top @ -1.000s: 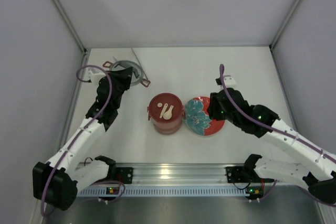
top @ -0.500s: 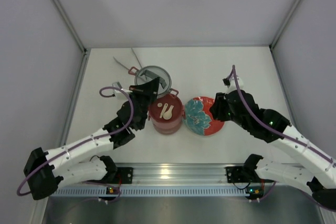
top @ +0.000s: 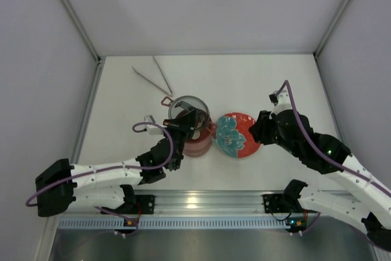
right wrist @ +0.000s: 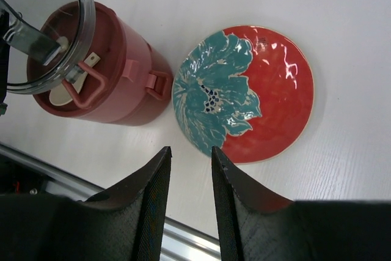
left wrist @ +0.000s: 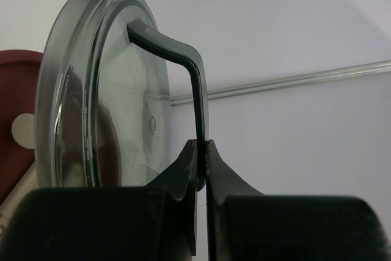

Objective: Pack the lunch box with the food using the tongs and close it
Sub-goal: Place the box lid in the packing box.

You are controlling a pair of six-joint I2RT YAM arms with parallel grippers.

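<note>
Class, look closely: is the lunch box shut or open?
Open. The left pincer holds the clear lid tilted above the lunch box, not seated on its rim.

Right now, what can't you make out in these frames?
- Pot contents: in the top view the lid and left gripper cover them. The right wrist view shows a few pale pieces inside.
- Tongs: top view only, too small for detail.
</note>
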